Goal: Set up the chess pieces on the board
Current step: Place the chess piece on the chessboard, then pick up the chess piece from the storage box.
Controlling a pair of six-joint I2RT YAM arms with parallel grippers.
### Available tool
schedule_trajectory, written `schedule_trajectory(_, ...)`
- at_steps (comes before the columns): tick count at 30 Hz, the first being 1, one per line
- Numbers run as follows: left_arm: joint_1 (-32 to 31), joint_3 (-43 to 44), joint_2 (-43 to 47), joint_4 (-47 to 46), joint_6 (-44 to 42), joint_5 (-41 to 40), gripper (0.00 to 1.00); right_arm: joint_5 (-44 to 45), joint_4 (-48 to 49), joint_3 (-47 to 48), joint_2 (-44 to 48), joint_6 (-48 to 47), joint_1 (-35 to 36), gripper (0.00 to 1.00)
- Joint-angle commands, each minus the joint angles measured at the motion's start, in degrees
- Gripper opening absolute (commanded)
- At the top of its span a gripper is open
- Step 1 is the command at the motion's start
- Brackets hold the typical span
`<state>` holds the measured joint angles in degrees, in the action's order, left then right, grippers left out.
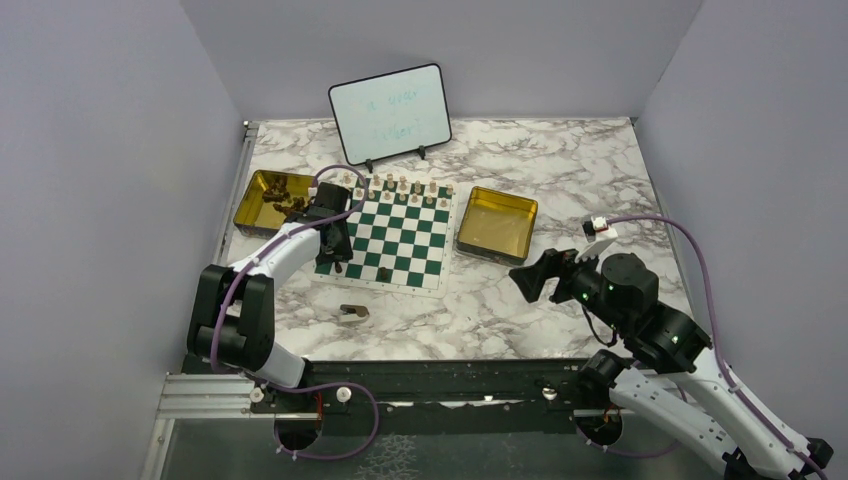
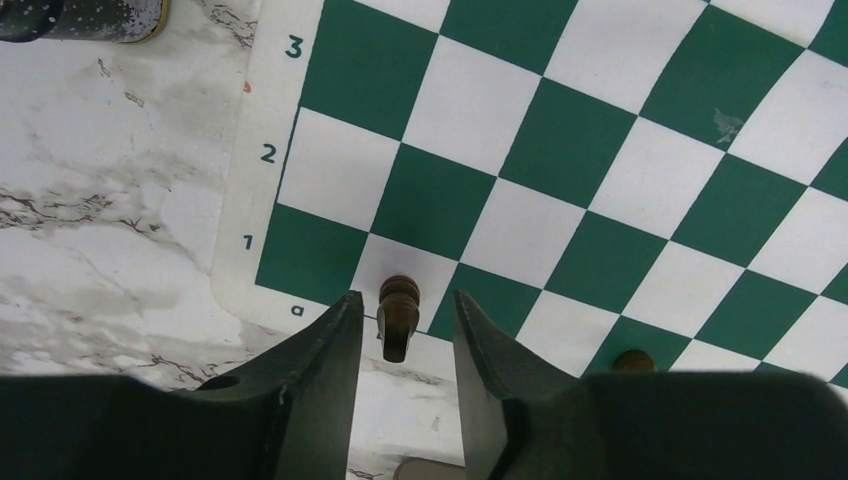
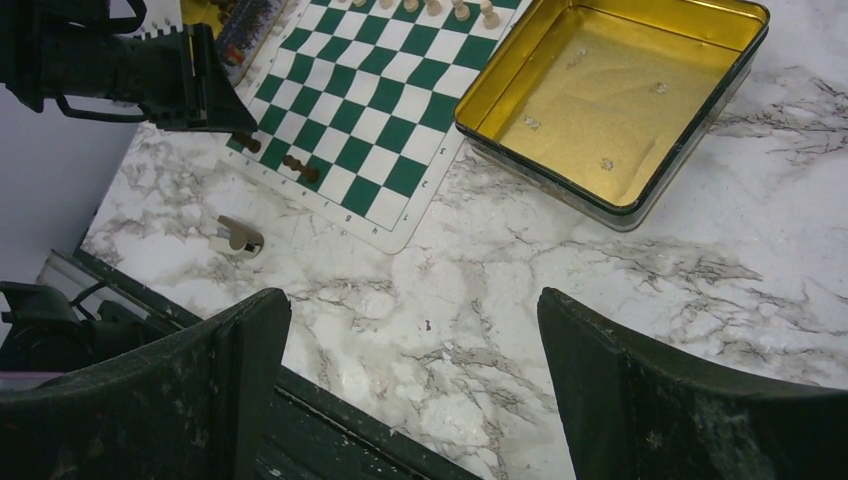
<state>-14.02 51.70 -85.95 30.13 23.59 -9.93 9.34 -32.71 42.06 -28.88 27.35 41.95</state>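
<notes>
A dark piece [image 2: 398,318] stood at the near left corner of the board [image 2: 560,150], on the white square beside the corner square of row 1. Its head pointed up, and its long axis ran about along the fingers [image 2: 320,350] of the left tool [image 2: 406,298]. This tool was opened only narrowly. One finger was on each side of the piece with a small gap on both sides, so it touched nothing that I could see. A second dark piece [image 2: 633,360] showed only its top, further along the same row. In the top view, light pieces [image 1: 402,185] stood in two rows at the far edge of the board, and other dark pieces [image 1: 283,198] lay in the left tin [image 1: 248,205]. The right tool [image 3: 408,300] hung over the tabletop [image 3: 480,260] near the right tin [image 3: 600,110], well apart from the board, opened wide and holding nothing.
</notes>
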Motion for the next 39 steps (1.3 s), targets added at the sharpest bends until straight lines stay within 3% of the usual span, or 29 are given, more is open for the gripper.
schedule_trajectory(1,-0.4,1.3,1.7,0.8,0.3,-1.0,0.41,0.9,0.0,0.0,-0.2,-0.6,0.3,1.0)
schedule_trajectory(14,-0.2,11.0,5.1,4.5,-1.9,-4.8,0.47,0.1,1.7,-0.4,-2.4,0.0,0.3,1.0)
schedule_trajectory(21,2.9,18.0,0.9,4.5,-3.7,-7.5,0.48,-0.1,1.3,0.0,-2.8,-0.1,0.3,1.0)
schedule_trajectory(29,12.3,23.8,-4.8,1.1,-3.0,-3.9,0.47,-0.6,0.7,1.6,-4.2,-0.6,0.3,1.0)
schedule_trajectory(39,15.0,31.6,-15.4,-1.9,-2.2,-5.4,0.42,-1.5,2.6,0.8,-6.3,0.2,0.3,1.0)
